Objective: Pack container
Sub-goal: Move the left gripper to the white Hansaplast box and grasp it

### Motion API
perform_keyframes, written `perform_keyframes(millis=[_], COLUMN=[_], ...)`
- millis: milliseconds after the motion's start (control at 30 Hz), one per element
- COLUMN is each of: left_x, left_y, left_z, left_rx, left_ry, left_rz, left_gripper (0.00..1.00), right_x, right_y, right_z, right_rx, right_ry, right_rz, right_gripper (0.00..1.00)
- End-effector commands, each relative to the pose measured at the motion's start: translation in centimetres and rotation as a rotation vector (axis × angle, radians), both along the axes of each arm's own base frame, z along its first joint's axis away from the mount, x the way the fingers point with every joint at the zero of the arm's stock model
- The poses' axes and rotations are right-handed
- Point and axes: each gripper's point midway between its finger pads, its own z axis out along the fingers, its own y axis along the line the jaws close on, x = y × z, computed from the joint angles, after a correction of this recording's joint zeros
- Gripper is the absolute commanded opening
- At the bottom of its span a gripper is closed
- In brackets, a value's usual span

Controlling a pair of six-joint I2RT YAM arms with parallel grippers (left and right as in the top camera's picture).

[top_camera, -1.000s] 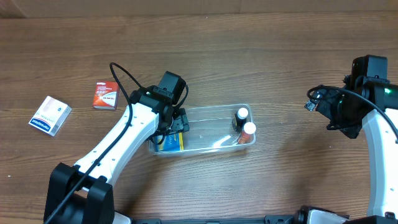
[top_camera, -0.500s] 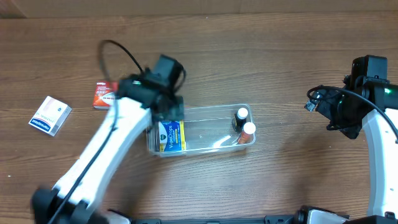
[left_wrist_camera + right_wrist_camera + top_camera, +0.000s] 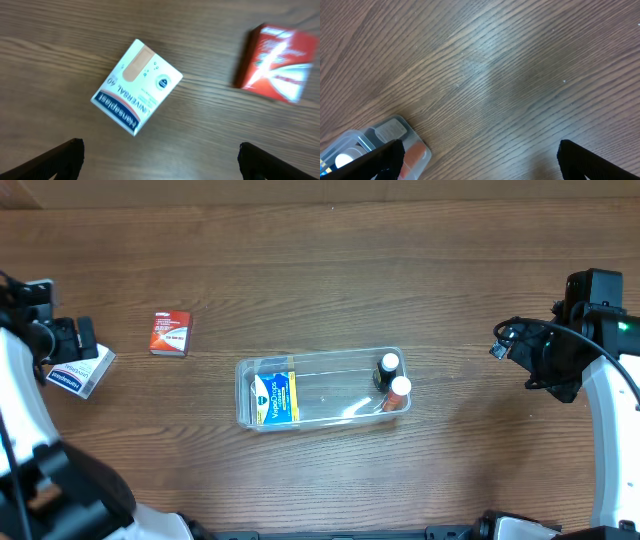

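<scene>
Near the middle of the table [image 3: 400, 260] lies the container [image 3: 335, 412], its long sides running left to right. The overhead view shows its load. A blue and yellow box [image 3: 272, 399] lies flat at its left end. Two white-capped bottles stand at its right end, a dark bottle [image 3: 388, 366] and an orange bottle [image 3: 399, 390], just beside each other.

Left of the container and apart from it is a red box [image 3: 171, 333]. Farther left is a white box [image 3: 80, 368], with the left arm [image 3: 25, 400] over it. The right arm [image 3: 610, 390] hangs well to the container's right.

Only the left wrist view gives the white box [image 3: 136, 86] in detail: "Hansaplast Universal" and a picture of a plaster. The red box [image 3: 277, 62] there is blurred, and the container is out of frame. The left jaws stand wide apart at the bottom corners, with nothing between them.

From the right wrist, only the container's near corner [image 3: 380, 137] shows, with the orange bottle [image 3: 415, 152] behind its wall; the rest is wood. The right jaws are likewise spread and hold nothing.
</scene>
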Motion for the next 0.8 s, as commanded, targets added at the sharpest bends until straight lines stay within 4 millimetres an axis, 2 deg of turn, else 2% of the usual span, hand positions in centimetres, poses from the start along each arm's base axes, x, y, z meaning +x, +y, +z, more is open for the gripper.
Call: perform_keyframes(millis=[0,100,333,500,633,767], left_x=[0.5,1.1,2.5,4.0,2.9,2.8], left_y=[1.5,1.9,3.8,5.1,4.7,4.1], left_z=[-3.8,-5.7,-10.0,-10.5,-13.7,-15.4], left_rx=[0.057,0.098,0.128,0.17,0.103,0.057], left_ry=[0.104,0.148,0.181,0.137,0.198,0.208], left_rz=[-0.121,-0.298,-0.351,-0.342,-0.345,-0.353], left_gripper=[1.0,1.0,1.0,1.0,1.0,1.0], right_x=[0.2,0.3,0.3,0.2,0.2,0.2], right_y=[0.1,0.1,0.1,0.1,0.1,0.1], right_z=[0.2,0.3,0.3,0.2,0.2,0.2], right_rx=[-0.002,-0.006,-0.012,-0.012,-0.011,-0.011], right_ry=[-0.013,-0.018,-0.018,-0.014,-0.014,-0.014], right_rz=[0.023,0.033,0.059,0.059,0.058,0.058], right_gripper=[1.0,1.0,1.0,1.0,1.0,1.0])
